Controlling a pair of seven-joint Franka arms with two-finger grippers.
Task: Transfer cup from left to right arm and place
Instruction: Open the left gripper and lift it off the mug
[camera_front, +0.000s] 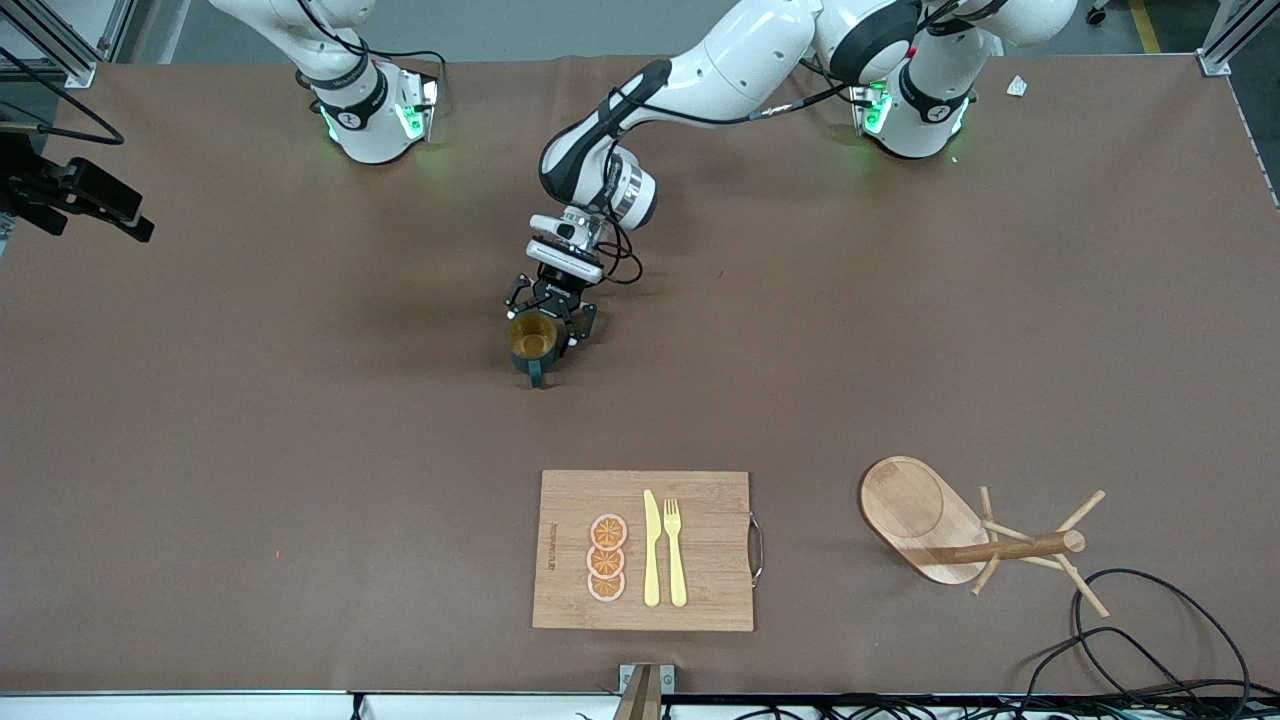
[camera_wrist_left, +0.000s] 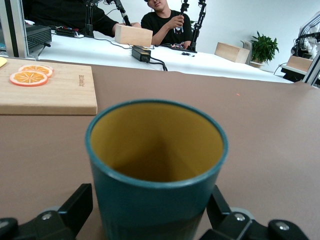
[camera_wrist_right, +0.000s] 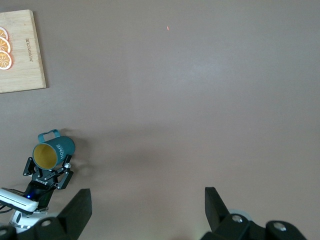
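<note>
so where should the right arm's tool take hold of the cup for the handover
The left tool is shut on the cup, fingers low on its body. The rim and upper wall are bare, so the open right tool would best close across that upper wall, coming from the right arm's end and avoiding the handle.

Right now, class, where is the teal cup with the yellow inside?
The cup sits between the fingers of the left claw, mid-table, farther from the front camera than the cutting board. The right arm waits, claw open.
</note>
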